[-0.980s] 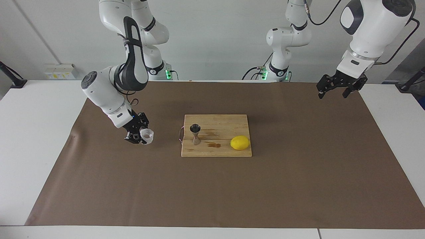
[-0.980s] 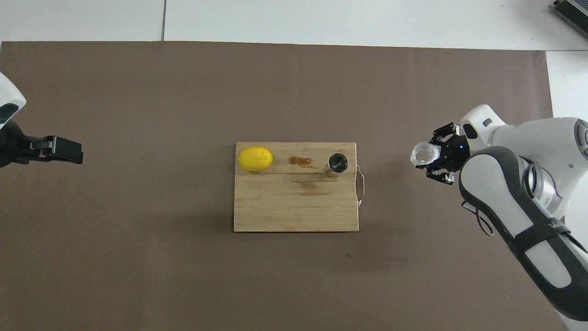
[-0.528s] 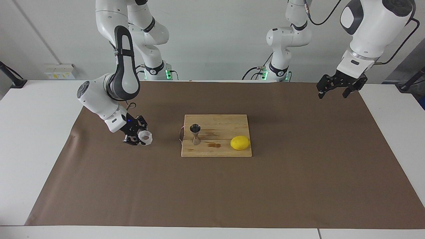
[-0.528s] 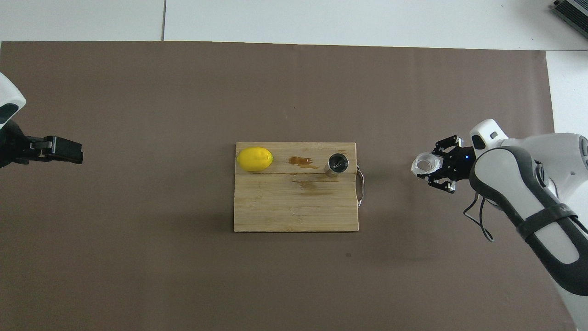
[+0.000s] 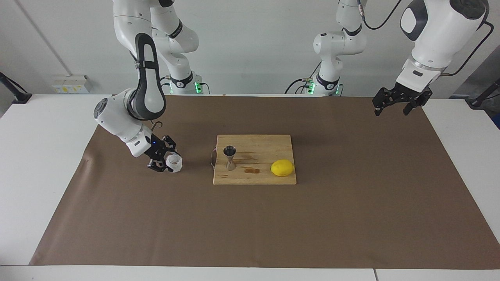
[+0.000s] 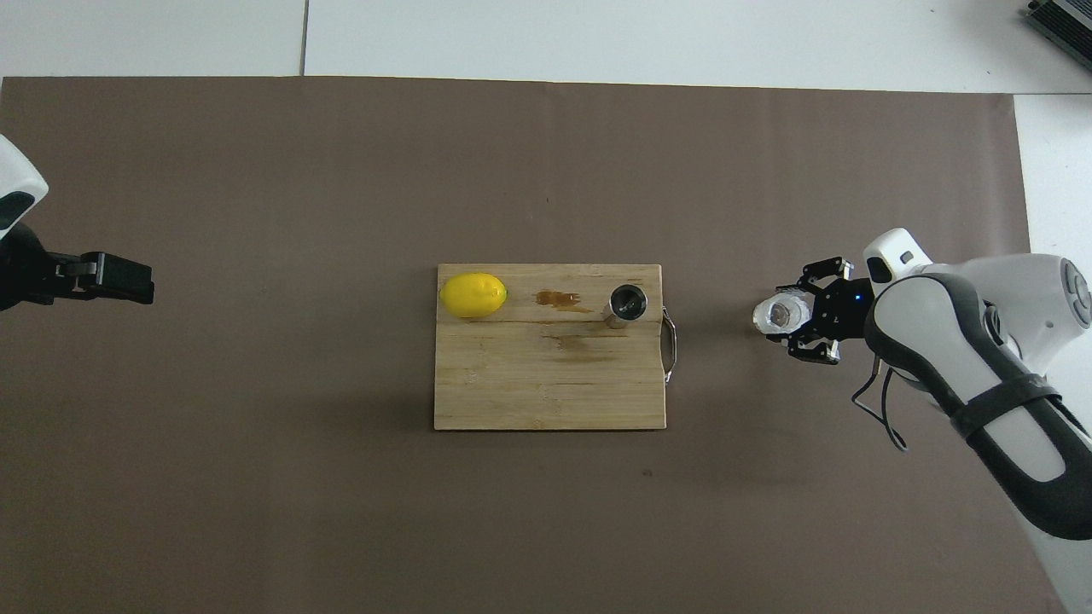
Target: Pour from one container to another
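Facing view: one crinkly white cup (image 5: pixel 174 162), one shiny steel hourglass jigger (image 5: pixel 229 157), one smooth yellow lemon (image 5: pixel 282 168), one wooden board (image 5: pixel 254 176) on the brown-papered counter (image 5: pixel 250 226). The right gripper (image 5: pixel 163 159) has its fingers opening around the cup, tilted, low over the paper, well apart from the jigger. The left gripper (image 5: pixel 397 102) waits aloft, fingers spread.

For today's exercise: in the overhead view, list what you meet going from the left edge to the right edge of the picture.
left hand → lemon → brown stain → steel jigger → board's metal handle → white crinkled cup → right hand, letting go of that cup.
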Action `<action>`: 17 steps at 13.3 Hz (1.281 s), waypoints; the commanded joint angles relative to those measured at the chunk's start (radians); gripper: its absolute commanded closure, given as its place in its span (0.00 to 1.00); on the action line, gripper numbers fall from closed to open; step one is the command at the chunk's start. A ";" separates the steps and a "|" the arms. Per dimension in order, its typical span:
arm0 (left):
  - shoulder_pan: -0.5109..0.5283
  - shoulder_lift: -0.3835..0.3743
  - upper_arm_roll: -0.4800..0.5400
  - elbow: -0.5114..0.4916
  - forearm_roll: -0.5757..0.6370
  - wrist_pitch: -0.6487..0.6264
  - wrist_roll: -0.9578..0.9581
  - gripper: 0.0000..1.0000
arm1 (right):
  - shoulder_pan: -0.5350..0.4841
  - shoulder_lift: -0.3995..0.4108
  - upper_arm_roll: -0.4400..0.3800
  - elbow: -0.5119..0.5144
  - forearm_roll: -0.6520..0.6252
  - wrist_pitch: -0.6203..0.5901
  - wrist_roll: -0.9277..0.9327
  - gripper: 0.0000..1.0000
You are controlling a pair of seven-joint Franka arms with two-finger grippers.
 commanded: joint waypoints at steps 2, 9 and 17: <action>0.006 -0.026 -0.003 -0.031 0.005 0.015 -0.001 0.00 | -0.012 -0.018 0.003 -0.010 0.034 -0.020 -0.020 0.00; 0.006 -0.026 -0.003 -0.031 0.005 0.015 -0.001 0.00 | -0.010 -0.144 -0.004 0.010 0.016 -0.015 0.129 0.00; 0.006 -0.026 -0.003 -0.031 0.005 0.013 -0.001 0.00 | -0.006 -0.225 -0.003 0.200 -0.397 -0.147 0.896 0.00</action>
